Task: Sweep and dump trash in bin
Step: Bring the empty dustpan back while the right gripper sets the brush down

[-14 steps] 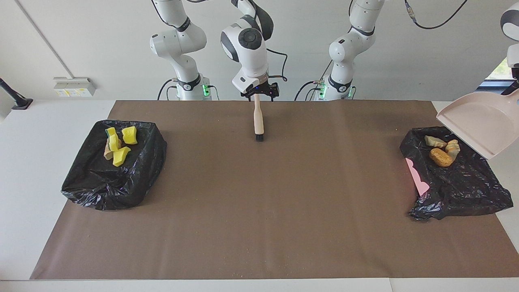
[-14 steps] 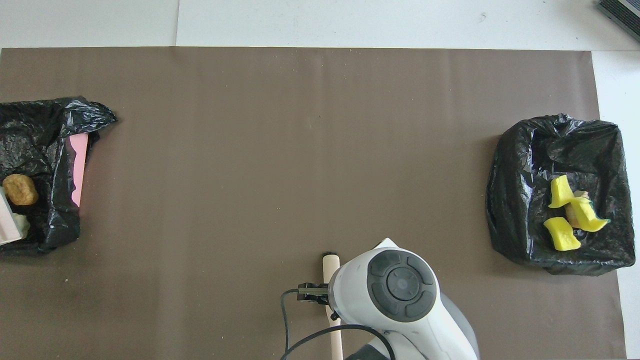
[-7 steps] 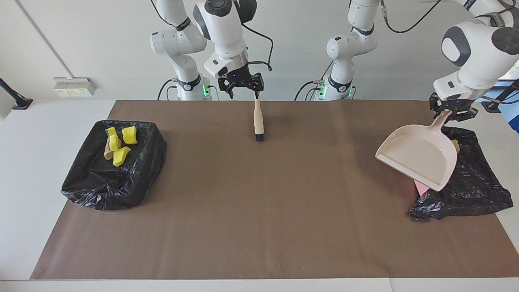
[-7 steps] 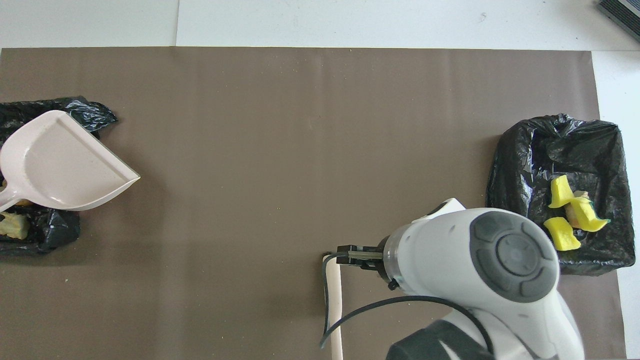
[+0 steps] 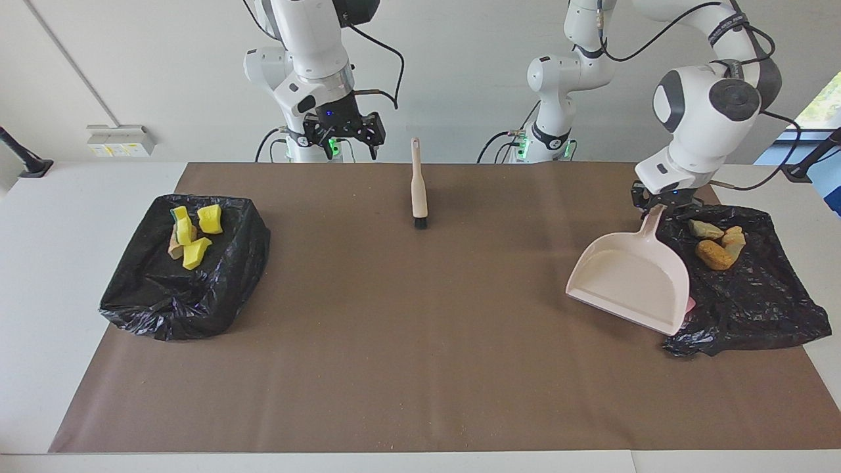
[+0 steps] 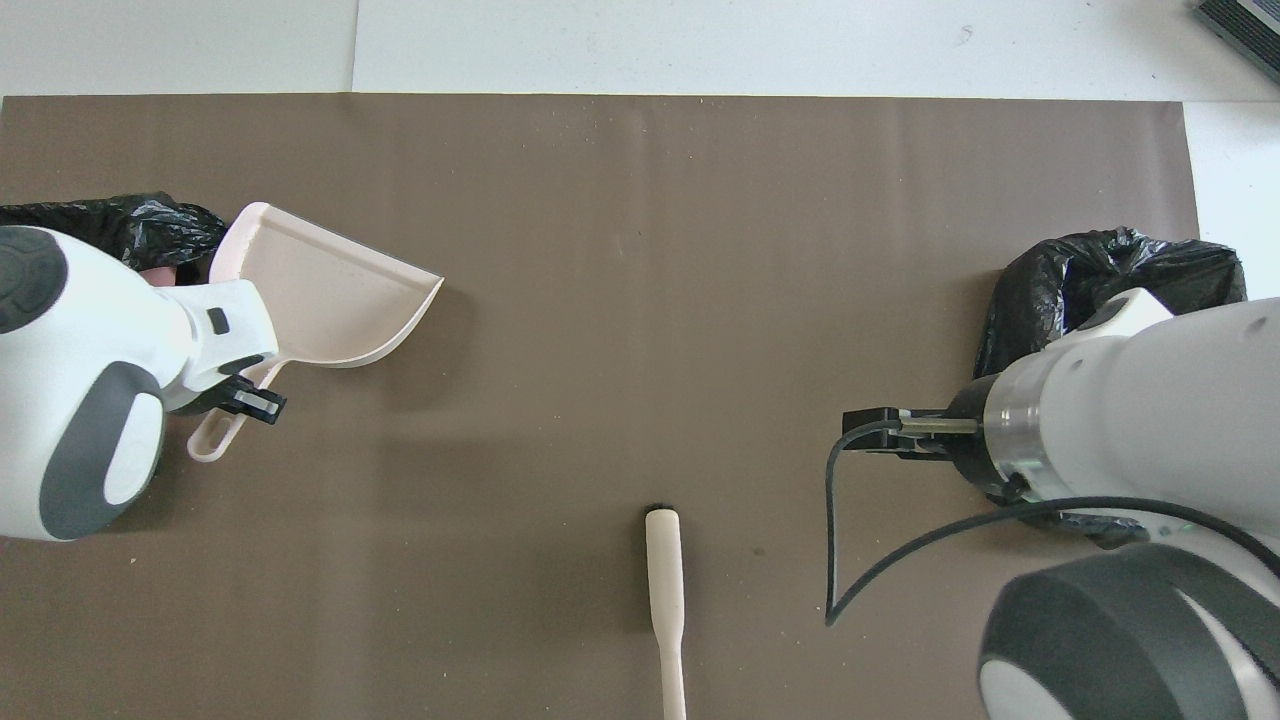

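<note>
1 brush (image 5: 418,190) dropped (dustpan (image 5: 629,282) lowered)

1. A white table (image 5: 79,276) is carrying a brown mat (image 5: 420,341) that is covering most of its top — bare white margins are showing at both ends
2. A black-lined bin (image 5: 164,309) is sitting on the mat toward the right arm's end
3. A second black-lined bin (image 5: 755,309) is sitting toward the left arm's end, its bag spreading past the mat's edge
4. A brush (image 5: 418,190) with a pale handle is lying on the mat between the two bins, closer to the robots than either — its dark bristles are pointing away from them
5. Fine crumbs are lying scattered over the mat
</note>
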Motion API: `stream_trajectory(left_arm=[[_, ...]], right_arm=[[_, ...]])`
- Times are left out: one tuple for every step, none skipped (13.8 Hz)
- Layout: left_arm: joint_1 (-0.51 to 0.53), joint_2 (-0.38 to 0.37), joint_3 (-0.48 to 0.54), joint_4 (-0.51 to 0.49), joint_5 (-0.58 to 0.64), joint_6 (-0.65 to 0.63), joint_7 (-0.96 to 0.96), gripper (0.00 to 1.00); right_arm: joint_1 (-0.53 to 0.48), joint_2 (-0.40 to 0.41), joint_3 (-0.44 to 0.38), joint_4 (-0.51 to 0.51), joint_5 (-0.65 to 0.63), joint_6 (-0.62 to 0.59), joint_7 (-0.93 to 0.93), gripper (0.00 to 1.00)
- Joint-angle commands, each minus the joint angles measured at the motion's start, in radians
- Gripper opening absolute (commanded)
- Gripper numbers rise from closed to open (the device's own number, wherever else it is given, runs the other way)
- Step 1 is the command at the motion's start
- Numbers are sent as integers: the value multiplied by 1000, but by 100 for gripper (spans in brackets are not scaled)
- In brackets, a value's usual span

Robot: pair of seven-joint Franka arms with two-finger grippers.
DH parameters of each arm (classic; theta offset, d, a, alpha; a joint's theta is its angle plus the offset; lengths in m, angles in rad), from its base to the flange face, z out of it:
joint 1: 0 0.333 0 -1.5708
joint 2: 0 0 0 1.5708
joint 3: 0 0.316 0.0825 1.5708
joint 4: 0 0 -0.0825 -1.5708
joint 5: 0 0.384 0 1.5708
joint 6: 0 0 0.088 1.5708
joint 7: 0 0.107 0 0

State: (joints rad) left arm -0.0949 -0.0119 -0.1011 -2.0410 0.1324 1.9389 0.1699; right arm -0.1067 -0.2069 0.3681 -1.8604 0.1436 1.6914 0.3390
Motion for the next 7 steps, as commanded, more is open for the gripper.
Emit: stream_trajectory(left_arm=[[-161,70,21,-4,-11,118,-281,0],[-204,97,21,4,-14,161,-379,0],[-256,121,21,15,-23,191,-467,0],[-294,145,21,37,-43,205,-537,0],[-325,164,21,70,-60,207,-585,0],[-357,180,21,99,-86,207,-613,0],[-380,190,23,125,-115,207,-628,0]], right_arm=[[-74,4,14,38,-21,-38,-96,100],[-93,6,14,56,-21,-50,-130,100],[-103,4,14,58,-21,-61,-150,100],[-110,4,12,59,-21,-64,-156,100],[-110,4,0,59,-21,-71,-156,100],[-110,4,-9,67,-21,-76,-158,100],[-111,4,-11,70,-21,-81,-158,100]])
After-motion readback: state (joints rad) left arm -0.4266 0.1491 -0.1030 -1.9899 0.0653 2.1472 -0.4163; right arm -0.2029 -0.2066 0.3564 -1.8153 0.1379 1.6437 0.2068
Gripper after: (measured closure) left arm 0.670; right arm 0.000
